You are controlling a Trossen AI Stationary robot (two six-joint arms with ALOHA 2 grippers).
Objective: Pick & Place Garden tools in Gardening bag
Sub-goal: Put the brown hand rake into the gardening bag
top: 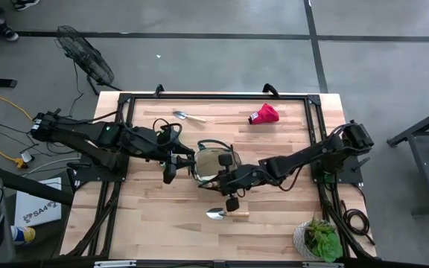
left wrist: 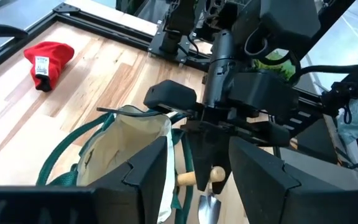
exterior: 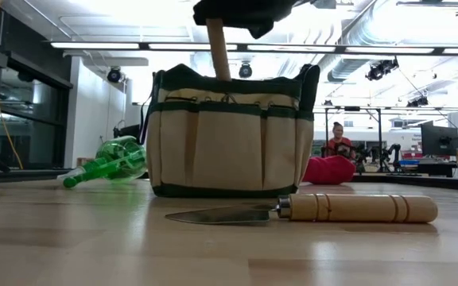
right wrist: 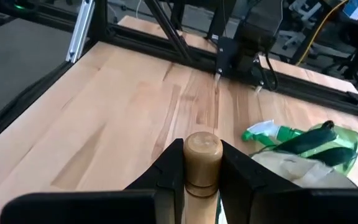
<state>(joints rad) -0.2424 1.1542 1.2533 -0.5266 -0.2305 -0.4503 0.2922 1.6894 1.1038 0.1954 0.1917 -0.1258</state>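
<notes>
2 hands (top: 216,181) crowd above the gardening bag (exterior: 229,131) rim mid-table.

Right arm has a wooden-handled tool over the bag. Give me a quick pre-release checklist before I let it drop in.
1. Right pincer shut on the tool handle: ok.
2. Handle above the bag mouth, near upright in the low view: ok.
3. Left pincer holding the bag's rim open: not ok; its fingers sit well above the rim.
4. Tool head inside the bag: cannot tell, hidden by the fabric.
5. Trowel on the table apart from the bag, in front of it: ok.
6. Green bottle and red piece lie outside the bag: not ok, yet to be packed.
</notes>
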